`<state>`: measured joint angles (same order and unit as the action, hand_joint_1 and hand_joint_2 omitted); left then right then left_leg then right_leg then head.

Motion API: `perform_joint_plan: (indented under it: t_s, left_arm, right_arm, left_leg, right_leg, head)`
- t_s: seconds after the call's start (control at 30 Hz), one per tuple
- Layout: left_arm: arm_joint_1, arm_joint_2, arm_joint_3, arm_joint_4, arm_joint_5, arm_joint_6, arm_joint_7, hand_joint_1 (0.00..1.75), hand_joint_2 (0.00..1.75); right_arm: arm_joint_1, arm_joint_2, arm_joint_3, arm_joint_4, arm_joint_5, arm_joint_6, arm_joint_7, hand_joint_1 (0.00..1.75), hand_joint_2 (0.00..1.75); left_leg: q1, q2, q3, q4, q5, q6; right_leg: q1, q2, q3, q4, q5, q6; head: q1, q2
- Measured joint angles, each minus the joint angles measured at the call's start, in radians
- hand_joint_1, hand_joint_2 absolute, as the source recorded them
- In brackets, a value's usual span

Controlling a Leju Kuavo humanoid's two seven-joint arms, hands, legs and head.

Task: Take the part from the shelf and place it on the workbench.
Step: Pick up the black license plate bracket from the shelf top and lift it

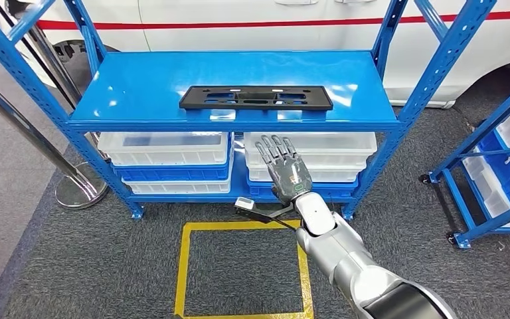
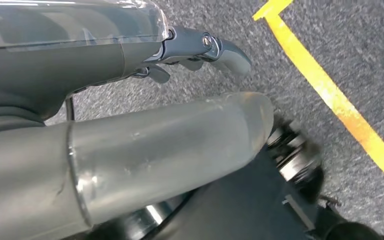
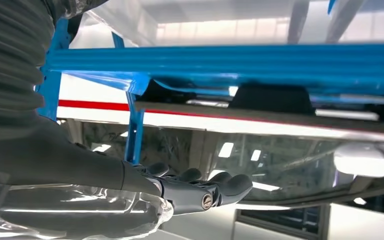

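The part (image 1: 255,98) is a long flat black plastic panel lying across the front middle of the blue shelf's top board (image 1: 146,86). My right hand (image 1: 284,166) is raised in front of the shelf, below the top board's front edge and just under the part, fingers stretched out and apart, holding nothing. In the right wrist view that hand (image 3: 190,189) lies flat and empty beneath the blue shelf edge (image 3: 230,62), with the dark part (image 3: 270,97) showing above it. My left hand (image 2: 200,50) hangs over the grey carpet with nothing in it.
White and blue bins (image 1: 166,149) fill the lower shelf levels. A yellow taped square (image 1: 186,266) marks the carpet before the shelf. A second blue rack (image 1: 498,166) stands at the right, a chrome post base (image 1: 80,189) at the left, a white car (image 1: 239,20) behind.
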<state>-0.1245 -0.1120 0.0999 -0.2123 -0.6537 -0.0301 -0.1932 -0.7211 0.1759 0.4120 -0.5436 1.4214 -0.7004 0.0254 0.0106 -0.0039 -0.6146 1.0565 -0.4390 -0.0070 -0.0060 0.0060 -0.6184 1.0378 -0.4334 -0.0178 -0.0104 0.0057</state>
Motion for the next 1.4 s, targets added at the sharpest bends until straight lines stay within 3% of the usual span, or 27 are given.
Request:
perform_joint_plan:
  t_s: [0.17, 0.23, 0.3, 0.33, 0.37, 0.4, 0.43, 0.5, 0.53, 0.63, 0.7, 0.8, 0.83, 0.87, 0.9, 0.97, 1.03, 1.17, 1.23, 1.33, 1.37, 1.4]
  left_arm:
    - [0.005, 0.001, 0.005, 0.000, -0.009, -0.001, -0.005, 0.00, 0.00]
    - [0.004, 0.001, 0.006, 0.000, -0.013, -0.003, -0.007, 0.00, 0.00]
    - [0.005, 0.002, 0.007, 0.000, -0.016, -0.005, -0.009, 0.00, 0.00]
    - [0.007, 0.002, 0.008, 0.000, -0.017, -0.006, -0.009, 0.00, 0.00]
    - [0.008, 0.002, 0.009, 0.000, -0.018, -0.007, -0.010, 0.00, 0.00]
    - [0.009, 0.002, 0.009, 0.000, -0.019, -0.008, -0.010, 0.00, 0.00]
    - [0.009, 0.002, 0.009, 0.000, -0.020, -0.008, -0.011, 0.00, 0.00]
    - [0.008, 0.002, 0.009, 0.000, -0.024, -0.009, -0.012, 0.00, 0.00]
    - [0.008, 0.002, 0.010, 0.000, -0.026, -0.009, -0.012, 0.00, 0.00]
    - [0.008, 0.002, 0.010, 0.000, -0.031, -0.009, -0.014, 0.00, 0.00]
    - [0.007, 0.003, 0.010, 0.000, -0.035, -0.010, -0.016, 0.00, 0.00]
    - [0.009, 0.003, 0.010, 0.000, -0.036, -0.011, -0.017, 0.00, 0.00]
    - [0.011, 0.003, 0.010, 0.000, -0.036, -0.011, -0.017, 0.00, 0.00]
    - [0.013, 0.003, 0.010, 0.000, -0.036, -0.011, -0.017, 0.00, 0.00]
    - [0.014, 0.003, 0.010, 0.000, -0.036, -0.011, -0.017, 0.00, 0.00]
    - [0.014, 0.004, 0.010, 0.000, -0.036, -0.011, -0.017, 0.00, 0.00]
    - [0.013, 0.005, 0.010, 0.000, -0.036, -0.011, -0.017, 0.00, 0.00]
    - [0.013, 0.005, 0.010, 0.000, -0.037, -0.011, -0.017, 0.00, 0.00]
    - [0.011, 0.005, 0.010, 0.000, -0.038, -0.012, -0.017, 0.00, 0.00]
    - [0.009, 0.004, 0.010, 0.000, -0.045, -0.013, -0.018, 0.00, 0.00]
    - [0.011, 0.004, 0.010, 0.000, -0.047, -0.013, -0.018, 0.00, 0.00]
    - [0.013, 0.004, 0.010, 0.000, -0.048, -0.013, -0.018, 0.00, 0.00]
  right_arm:
    - [0.022, 0.000, -0.069, -0.037, 0.004, 0.000, -0.013, 0.00, 1.75]
    - [0.026, 0.000, -0.090, -0.046, 0.006, 0.000, -0.015, 0.00, 1.75]
    - [0.037, -0.001, -0.107, -0.049, 0.009, 0.000, -0.015, 0.00, 1.75]
    - [0.045, -0.002, -0.114, -0.050, 0.011, 0.000, -0.015, 0.00, 1.75]
    - [0.051, -0.002, -0.120, -0.051, 0.012, 0.000, -0.015, 0.00, 1.75]
    - [0.056, -0.003, -0.125, -0.053, 0.013, 0.000, -0.016, 0.00, 1.75]
    - [0.057, -0.003, -0.130, -0.057, 0.014, 0.000, -0.016, 0.00, 1.75]
    - [0.056, -0.003, -0.140, -0.064, 0.014, 0.000, -0.018, 0.00, 1.75]
    - [0.057, -0.004, -0.144, -0.066, 0.014, 0.000, -0.018, 0.00, 1.75]
    - [0.060, -0.006, -0.151, -0.070, 0.015, 0.000, -0.020, 0.00, 1.75]
    - [0.059, -0.006, -0.154, -0.075, 0.017, 0.000, -0.022, 0.00, 1.75]
    - [0.062, -0.006, -0.159, -0.079, 0.018, 0.000, -0.024, 0.00, 1.75]
    - [0.065, -0.006, -0.160, -0.079, 0.019, 0.000, -0.024, 0.00, 1.75]
    - [0.068, -0.006, -0.161, -0.079, 0.019, 0.000, -0.024, 0.00, 1.75]
    - [0.070, -0.006, -0.162, -0.079, 0.019, 0.000, -0.024, 0.00, 1.75]
    - [0.071, -0.006, -0.163, -0.080, 0.019, 0.000, -0.024, 0.00, 1.75]
    - [0.070, -0.006, -0.164, -0.081, 0.019, 0.000, -0.024, 0.00, 1.75]
    - [0.070, -0.006, -0.166, -0.084, 0.020, 0.000, -0.024, 0.00, 1.75]
    - [0.067, -0.006, -0.168, -0.085, 0.020, 0.000, -0.023, 0.00, 1.75]
    - [0.070, -0.007, -0.173, -0.085, 0.020, 0.000, -0.020, 0.00, 1.75]
    - [0.072, -0.008, -0.174, -0.085, 0.020, 0.000, -0.019, 0.00, 1.75]
    - [0.073, -0.008, -0.175, -0.085, 0.020, 0.000, -0.018, 0.00, 1.75]
  left_leg:
    - [-0.001, -0.002, 0.019, -0.039, 0.007, 0.028]
    - [0.001, -0.001, 0.022, -0.044, 0.009, 0.038]
    - [0.000, 0.000, 0.022, -0.043, 0.006, 0.043]
    - [0.000, 0.000, 0.022, -0.041, 0.005, 0.043]
    - [0.000, -0.001, 0.022, -0.039, 0.003, 0.043]
    - [0.000, -0.001, 0.023, -0.036, 0.001, 0.041]
    - [0.000, -0.001, 0.024, -0.034, -0.002, 0.038]
    - [-0.003, -0.001, 0.024, -0.028, -0.009, 0.030]
    - [-0.005, -0.001, 0.024, -0.027, -0.012, 0.026]
    - [-0.003, 0.000, 0.028, -0.028, -0.020, 0.008]
    - [0.000, 0.001, 0.012, 0.016, -0.045, -0.002]
    - [0.001, 0.001, -0.087, 0.198, -0.113, -0.008]
    - [0.001, 0.001, -0.117, 0.241, -0.117, -0.008]
    - [0.001, 0.001, -0.130, 0.248, -0.101, -0.006]
    - [0.000, 0.001, -0.123, 0.214, -0.065, -0.003]
    - [-0.003, 0.001, -0.070, 0.082, 0.015, 0.010]
    - [-0.011, 0.001, -0.027, -0.012, 0.041, 0.022]
    - [-0.013, -0.001, 0.005, -0.049, 0.025, 0.043]
    - [-0.009, 0.000, 0.024, -0.055, 0.018, 0.053]
    - [-0.008, -0.001, 0.044, -0.054, -0.003, 0.057]
    - [-0.008, -0.002, 0.053, -0.053, -0.011, 0.055]
    - [-0.007, -0.002, 0.064, -0.052, -0.020, 0.053]
  right_leg:
    - [-0.001, -0.001, -0.006, 0.015, -0.013, 0.027]
    - [-0.003, -0.001, -0.047, 0.100, -0.059, 0.034]
    - [-0.005, -0.001, -0.113, 0.226, -0.108, 0.037]
    - [-0.006, -0.001, -0.134, 0.261, -0.112, 0.039]
    - [-0.007, -0.002, -0.138, 0.261, -0.098, 0.039]
    - [-0.008, -0.002, -0.121, 0.221, -0.068, 0.038]
    - [-0.009, -0.003, -0.091, 0.156, -0.031, 0.036]
    - [-0.006, -0.005, -0.037, 0.043, 0.008, 0.029]
    - [-0.004, -0.005, -0.024, 0.017, 0.010, 0.025]
    - [-0.001, -0.003, -0.016, 0.006, 0.003, 0.007]
    - [-0.003, -0.003, -0.004, -0.001, -0.001, -0.006]
    - [-0.001, -0.004, 0.011, -0.003, -0.011, -0.017]
    - [0.001, -0.003, 0.016, -0.002, -0.016, -0.018]
    - [0.002, -0.002, 0.022, -0.002, -0.021, -0.018]
    - [0.004, -0.001, 0.030, -0.002, -0.027, -0.018]
    - [0.006, 0.001, 0.049, -0.002, -0.041, -0.015]
    - [0.007, 0.001, 0.059, -0.004, -0.052, -0.006]
    - [0.004, -0.001, 0.056, 0.026, -0.052, 0.015]
    - [0.001, 0.000, 0.008, 0.109, -0.075, 0.022]
    - [-0.005, -0.001, -0.108, 0.262, -0.129, 0.035]
    - [-0.008, -0.001, -0.128, 0.269, -0.125, 0.039]
    - [-0.010, -0.002, -0.130, 0.243, -0.101, 0.042]
  head:
    - [0.000, 0.000]
    - [0.000, 0.000]
    - [0.000, 0.000]
    - [0.000, 0.000]
    - [0.001, 0.000]
    - [0.000, 0.000]
    - [0.001, 0.000]
    - [0.000, 0.000]
    - [0.000, 0.000]
    - [0.000, 0.000]
    - [0.000, 0.000]
    - [0.000, 0.000]
    - [0.000, 0.000]
    - [0.000, 0.000]
    - [0.000, 0.000]
    - [0.000, 0.000]
    - [0.000, 0.000]
    - [0.000, 0.000]
    - [0.000, 0.000]
    - [0.001, 0.000]
    - [0.001, 0.000]
    - [0.000, 0.000]
